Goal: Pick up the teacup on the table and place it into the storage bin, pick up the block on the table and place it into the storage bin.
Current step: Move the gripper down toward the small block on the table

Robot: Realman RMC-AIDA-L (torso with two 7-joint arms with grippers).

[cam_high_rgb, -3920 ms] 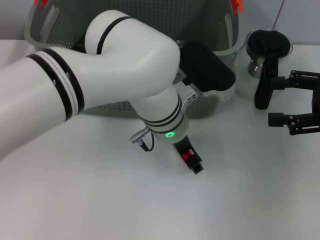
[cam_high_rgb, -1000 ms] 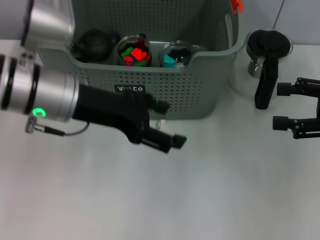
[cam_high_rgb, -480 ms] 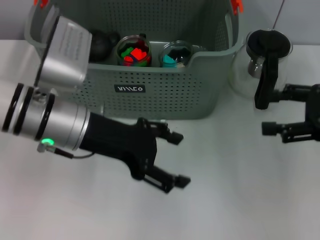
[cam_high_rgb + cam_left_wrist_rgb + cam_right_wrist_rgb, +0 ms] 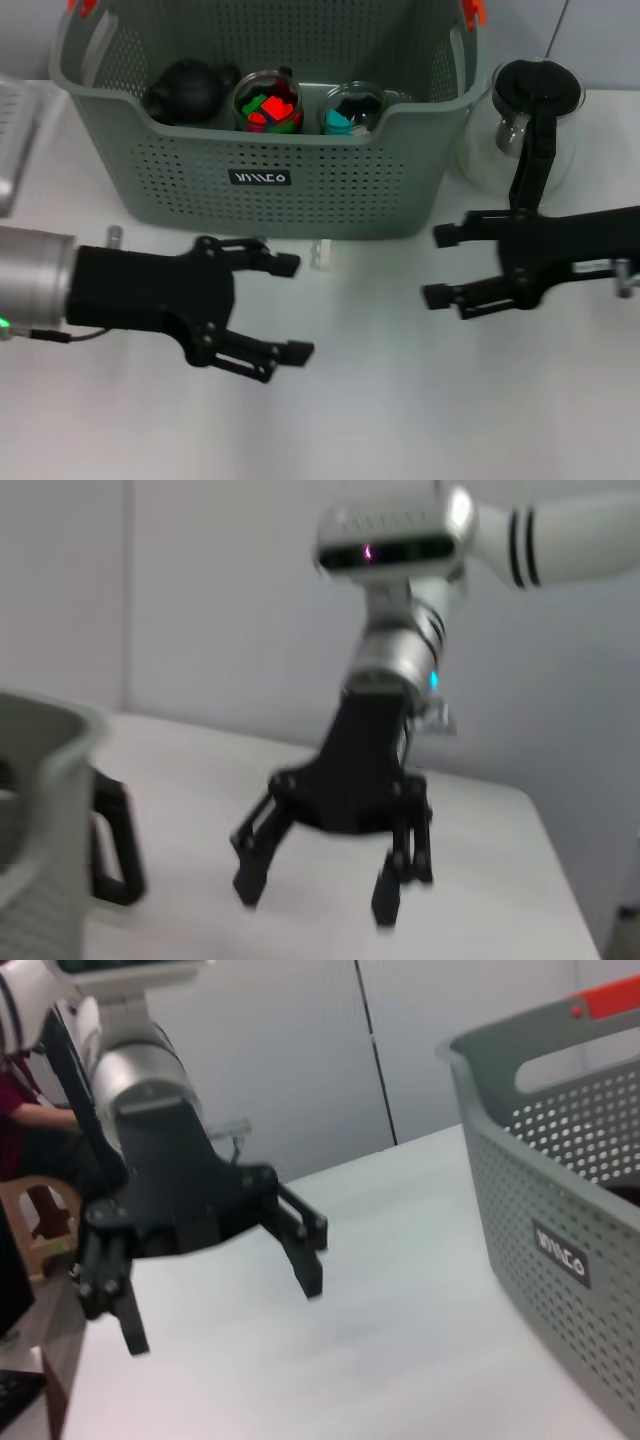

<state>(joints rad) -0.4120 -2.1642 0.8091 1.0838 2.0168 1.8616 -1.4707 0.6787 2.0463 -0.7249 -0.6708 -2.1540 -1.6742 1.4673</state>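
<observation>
The grey-green storage bin (image 4: pixel 400 190) stands at the back of the table. Inside it are a glass teacup (image 4: pixel 268 103) filled with red and green blocks, a second glass cup (image 4: pixel 351 107) with a teal piece, and a black teapot (image 4: pixel 188 88). My left gripper (image 4: pixel 295 307) hovers open and empty over the table in front of the bin. My right gripper (image 4: pixel 437 267) is open and empty, off the bin's right front corner. The left wrist view shows the right gripper (image 4: pixel 315 900) open; the right wrist view shows the left gripper (image 4: pixel 220 1312) open beside the bin (image 4: pixel 560 1210).
A glass pot (image 4: pixel 530 110) with a black handle stands right of the bin, just behind my right arm. A small pale object (image 4: pixel 320 254) lies on the table against the bin's front wall.
My left arm has pulled back to the left and sits higher, its gripper still open. My right gripper has swung left from beside the glass pot toward the middle of the table.
</observation>
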